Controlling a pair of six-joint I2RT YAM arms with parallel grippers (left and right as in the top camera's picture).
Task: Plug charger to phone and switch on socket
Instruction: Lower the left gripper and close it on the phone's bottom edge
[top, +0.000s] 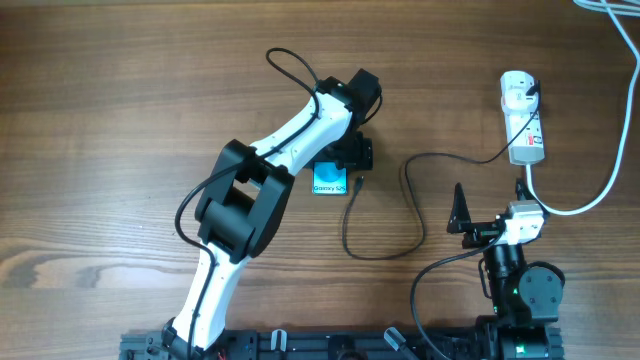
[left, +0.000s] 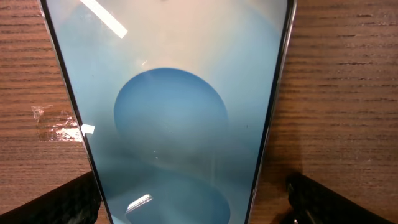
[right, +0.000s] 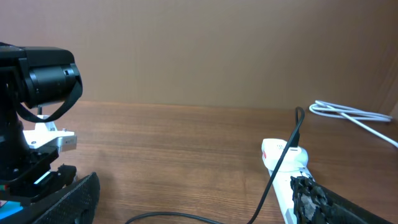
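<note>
Left gripper (left: 193, 186) spread wide, phone (left: 180, 106) lying flat between its jaws; right gripper (right: 196, 186) gaped open too, near the socket (right: 283, 162).

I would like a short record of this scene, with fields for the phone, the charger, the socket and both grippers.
phone: flat on table, screen up
charger: loops from socket to beside phone; plugged in or not, cannot tell
socket: far right, black plug in it
left gripper: open, straddling phone
right gripper: open, empty
</note>
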